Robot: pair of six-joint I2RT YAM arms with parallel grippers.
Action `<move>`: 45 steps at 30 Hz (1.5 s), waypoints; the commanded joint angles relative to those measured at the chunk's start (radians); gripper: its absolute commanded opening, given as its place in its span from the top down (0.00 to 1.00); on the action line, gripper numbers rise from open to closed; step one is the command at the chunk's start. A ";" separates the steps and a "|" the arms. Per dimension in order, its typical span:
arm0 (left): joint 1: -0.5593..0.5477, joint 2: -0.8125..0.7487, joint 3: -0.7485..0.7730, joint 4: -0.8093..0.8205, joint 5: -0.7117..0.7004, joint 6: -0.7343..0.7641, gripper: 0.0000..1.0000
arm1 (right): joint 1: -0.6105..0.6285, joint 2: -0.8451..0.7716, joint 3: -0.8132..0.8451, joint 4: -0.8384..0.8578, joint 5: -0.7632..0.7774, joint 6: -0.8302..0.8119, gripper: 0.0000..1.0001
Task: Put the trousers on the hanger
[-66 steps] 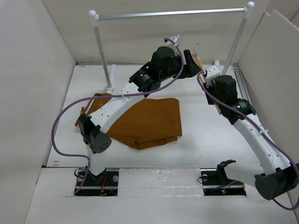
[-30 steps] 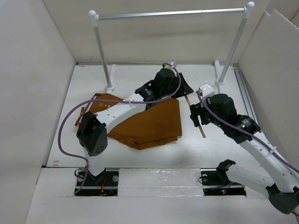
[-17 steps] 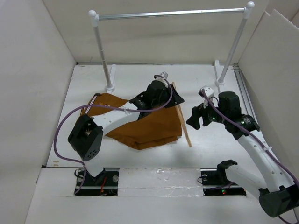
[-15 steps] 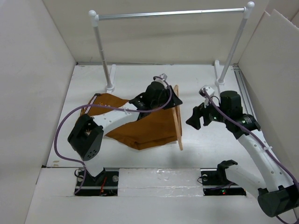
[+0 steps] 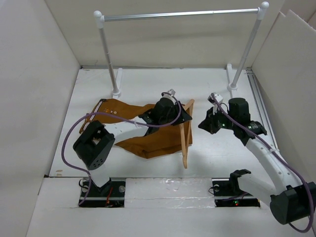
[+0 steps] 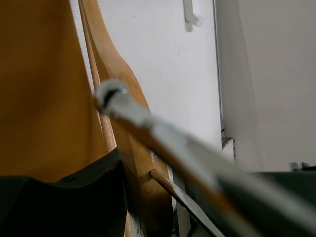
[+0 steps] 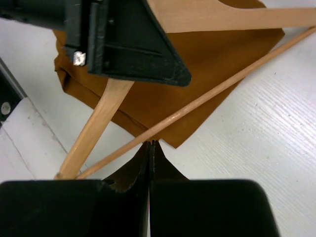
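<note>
Looking down from the top camera, I see the long rust-brown cloth trousers (image 5: 157,142) lying crumpled flat on the white table (image 5: 148,84), left of its middle, with their striped waistband end toward the left edge. The light natural-wood triangular hanger (image 5: 185,143) sits at their right border, one end up at the left gripper (image 5: 177,113) and the other pointing at the near edge. From that height I cannot tell how the hanger is gripped. The left wrist camera fills this in: a black finger (image 6: 74,197) presses against the broad wooden arm (image 6: 126,113), so that gripper is clamped on the hanger, with brown cloth (image 6: 39,98) just beside it. A blurred pale bar crosses that picture and I cannot say what it is. The right gripper (image 5: 206,124) hovers over bare table to the right of the hanger, near it, but the overhead view hides its jaws. The right wrist camera shows them pressed together with nothing between, their tip (image 7: 149,144) just beside the thin crossbar (image 7: 207,98); contact I cannot judge. It also shows the crossbar and wooden arm (image 7: 98,123) lying across the trouser corner (image 7: 207,64). The silver metal rail on white posts (image 5: 180,15) stands along the far edge.
</note>
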 commanded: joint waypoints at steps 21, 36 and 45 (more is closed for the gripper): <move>-0.107 0.114 -0.076 0.177 -0.500 -0.366 1.00 | -0.020 0.386 -0.118 0.496 0.116 0.119 0.86; -0.140 0.165 -0.083 0.144 -0.560 -0.438 1.00 | -0.017 0.612 -0.020 0.636 0.130 0.059 0.63; -0.140 0.148 -0.085 0.105 -0.583 -0.423 1.00 | 0.003 0.740 0.014 0.634 0.119 0.082 0.51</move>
